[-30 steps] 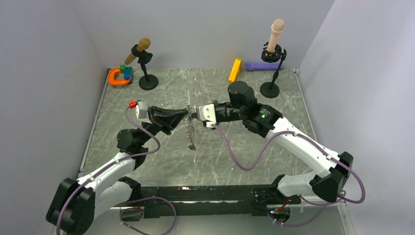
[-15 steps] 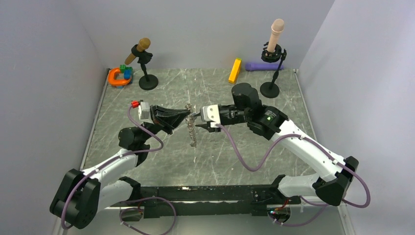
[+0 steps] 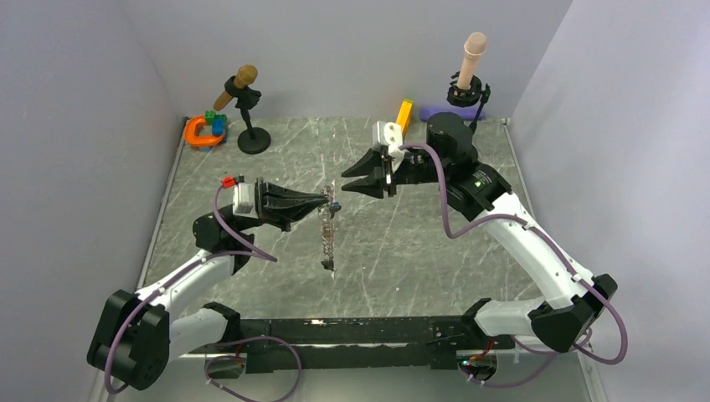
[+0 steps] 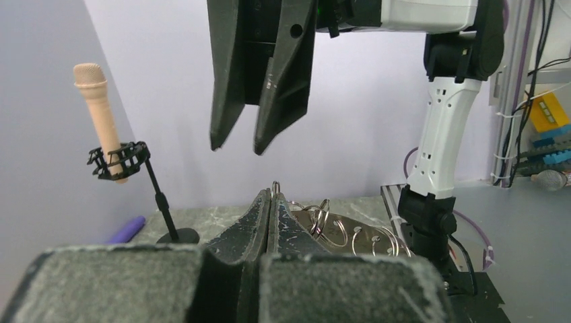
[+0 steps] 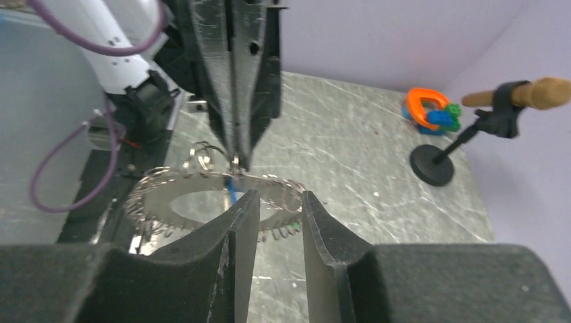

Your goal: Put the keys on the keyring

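The keyring [image 3: 326, 243], a wide grey metal ring fringed with small loops, hangs edge-on from my left gripper [image 3: 324, 198], which is shut on its top rim. In the left wrist view the jaws [image 4: 271, 200] are pressed together with a wire loop poking out above them, and the ring [image 4: 357, 235] lies behind. A blue key [image 5: 231, 190] dangles at the rim under the left fingertips, and a green key head [image 5: 295, 226] shows among the loops. My right gripper [image 3: 358, 178] is open and empty, up and to the right of the ring [image 5: 155, 192].
An orange C-shaped toy [image 3: 201, 131] with coloured blocks sits at the back left beside a microphone stand [image 3: 253, 139]. A yellow block [image 3: 403, 119], a purple object [image 3: 435, 112] and a second microphone stand [image 3: 462, 152] are at the back right.
My right gripper has opened, let go at the ring's top and drawn back up and to the right. The left gripper still grips the ring.
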Available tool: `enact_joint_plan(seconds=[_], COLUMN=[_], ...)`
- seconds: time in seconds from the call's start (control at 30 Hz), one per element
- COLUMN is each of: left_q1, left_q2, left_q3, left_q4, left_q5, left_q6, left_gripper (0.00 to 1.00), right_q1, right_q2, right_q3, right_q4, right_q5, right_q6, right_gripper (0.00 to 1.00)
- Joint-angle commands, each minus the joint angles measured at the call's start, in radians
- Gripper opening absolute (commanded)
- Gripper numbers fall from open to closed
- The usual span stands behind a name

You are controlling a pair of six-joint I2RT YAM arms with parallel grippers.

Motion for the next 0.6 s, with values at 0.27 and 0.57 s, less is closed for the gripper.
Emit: enact_joint_plan(seconds=[0.27,0.57], left_q1=[0.005,0.005], left_q2=[0.067,0.058], left_q3=[0.067,0.052], left_q4=[0.235,0.235], left_q5=[0.01,-0.003], left_q6=[-0.087,-0.078], left_gripper=[0.0,0.0], right_q1=[0.063,0.063], right_q2=[-0.009,0.024], right_q3=[-0.008,-0.002], right_q4=[0.009,-0.005], right_q5=[-0.088,-0.05], right_q6=[0.057,0.059], right_gripper=[0.34,0.33])
